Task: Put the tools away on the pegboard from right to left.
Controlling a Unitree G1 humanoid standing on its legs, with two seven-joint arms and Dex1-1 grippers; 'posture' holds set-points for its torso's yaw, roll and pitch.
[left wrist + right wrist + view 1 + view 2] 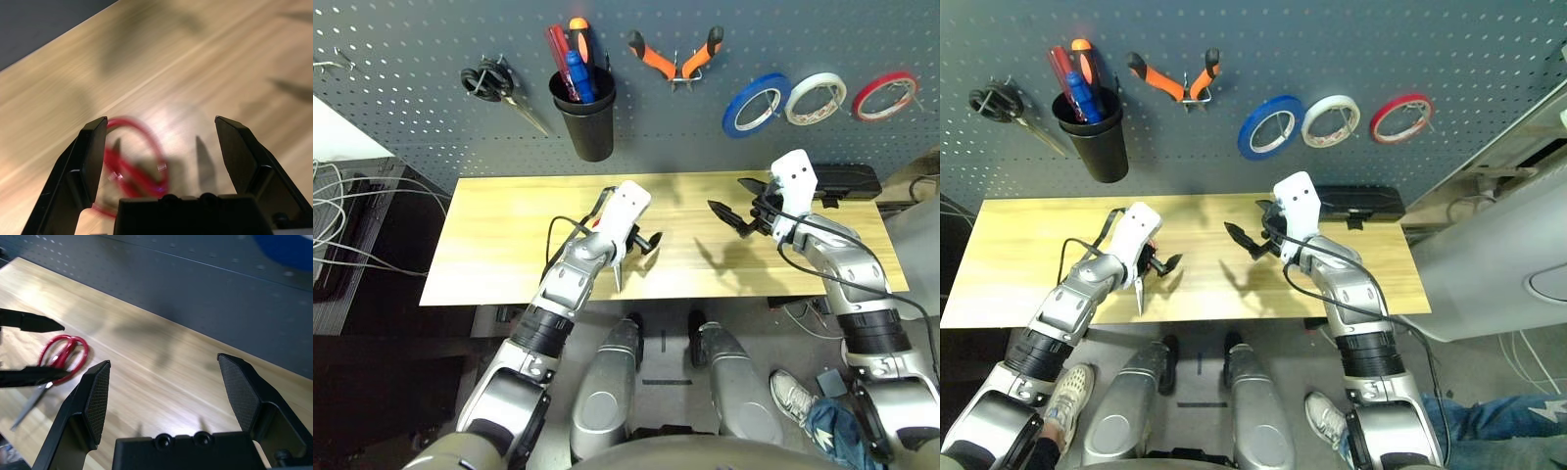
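Left eye view: the pegboard (411, 98) already carries the blue tape (756, 104), the pliers (674, 54) and the screwdriver (579, 76) in the cup (586, 122). The scissors (617, 266) are the last tool on the table (489, 245). They lie directly under the left claw (648, 243), with the tip of the blade showing below the arm and pointing toward the robot. The left claw is spread and holds nothing. The right claw (732, 215) is also spread and empty, and it hovers well apart from the scissors, so the left arm is clearly the nearer one.

Right eye view: the same layout, with the blade (1139, 294) coming out beneath the left claw.

Left wrist view: the red handle loops (137, 156) lie between the two fingers (88, 161), closer to one of them, and the jaws are not yet closed on them.

Right wrist view: the scissors (54, 364) lie far across the table from the right claw. The handles are toward the pegboard and the blade runs away from it. In my judgement, the left claw needs only to descend and close across the handles.
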